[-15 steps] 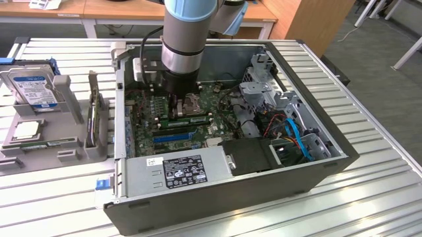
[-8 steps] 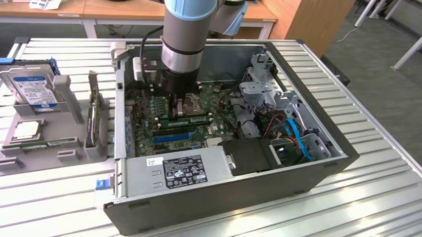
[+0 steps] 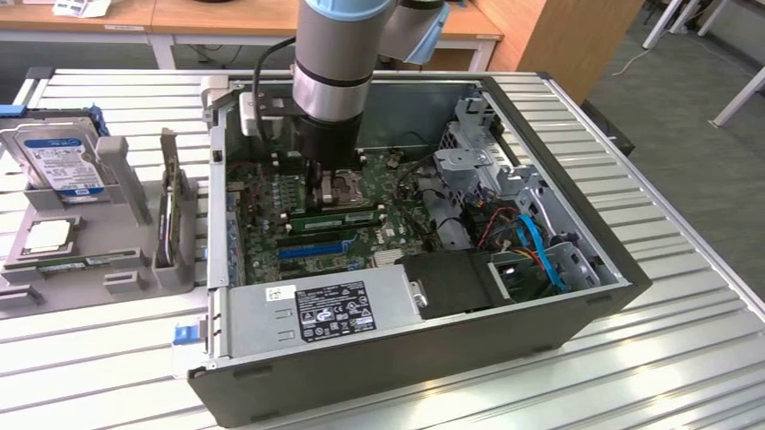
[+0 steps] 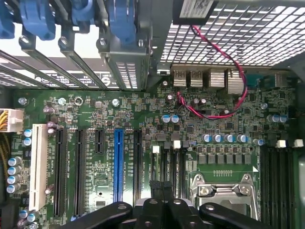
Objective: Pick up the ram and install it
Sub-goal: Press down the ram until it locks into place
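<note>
If pressed down off-centre from here, risks seating one end of the ram (image 3: 335, 219) while leaving the other proud of its slot.

Hand (image 3: 325, 199) fully closed, fingertips (image 4: 157, 187) together, low inside the case (image 3: 597, 269), over the memory slots (image 4: 169, 164) beside the CPU socket (image 4: 224, 191). Ram lengthwise along a slot just below the hand, between the socket and the blue slot (image 3: 308, 253). Impossible to tell whether pinched, merely touched from above, or latched. Second stick (image 3: 86, 261) flat in the holder (image 3: 72, 278) on the worktop (image 3: 478, 376), well apart from the case.

Likely faults, judged from this pose:
- Tilt: caused by a push on one part of the top edge only. Would latch one end clip (image 4: 156, 149) and not the far one.
- Misregistration: caused by a small offset between stick and slot. Would load the board edge or the notch rather than the contacts.
- Collision: caused by sideways drift of the closed fingertips. Would strike the socket frame or the small capacitors (image 4: 224, 138) close by.
- Snagging: less probable, with the red-and-black cable (image 4: 224, 90) clear of the slots.
- Excess force: caused by a descent continued past full seating. Would flex the motherboard (image 4: 143, 114).
</note>
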Robot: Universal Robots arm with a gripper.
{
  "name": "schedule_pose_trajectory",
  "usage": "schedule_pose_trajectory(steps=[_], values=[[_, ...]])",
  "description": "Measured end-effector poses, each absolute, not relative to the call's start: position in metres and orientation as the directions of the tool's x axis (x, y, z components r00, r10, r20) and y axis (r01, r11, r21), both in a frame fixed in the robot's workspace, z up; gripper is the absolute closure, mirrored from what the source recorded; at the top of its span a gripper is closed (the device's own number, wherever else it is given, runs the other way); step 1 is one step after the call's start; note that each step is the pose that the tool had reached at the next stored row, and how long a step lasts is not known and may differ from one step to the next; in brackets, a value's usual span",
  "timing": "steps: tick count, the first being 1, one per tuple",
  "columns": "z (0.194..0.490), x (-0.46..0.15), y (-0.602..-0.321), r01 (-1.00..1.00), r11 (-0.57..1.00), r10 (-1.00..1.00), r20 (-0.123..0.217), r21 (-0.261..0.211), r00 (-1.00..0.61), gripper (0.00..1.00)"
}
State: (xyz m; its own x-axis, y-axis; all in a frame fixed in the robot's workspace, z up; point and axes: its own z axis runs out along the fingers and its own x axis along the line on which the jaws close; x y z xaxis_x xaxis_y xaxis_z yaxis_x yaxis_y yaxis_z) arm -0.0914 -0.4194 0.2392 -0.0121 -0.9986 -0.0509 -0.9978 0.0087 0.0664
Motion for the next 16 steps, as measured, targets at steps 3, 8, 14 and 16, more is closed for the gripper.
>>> schedule_pose_trajectory(steps=[3, 8, 14, 16], values=[[0.244, -0.091, -0.419, -0.998, 0.009, -0.999, -0.051, 0.066, -0.012, 0.90], [0.253, -0.091, -0.419, -0.998, 0.009, -0.999, -0.051, 0.066, -0.012, 0.90], [0.264, -0.091, -0.419, -0.998, 0.009, -0.999, -0.051, 0.066, -0.012, 0.90], [0.267, -0.091, -0.419, -0.998, 0.009, -0.999, -0.051, 0.066, -0.012, 0.90]])
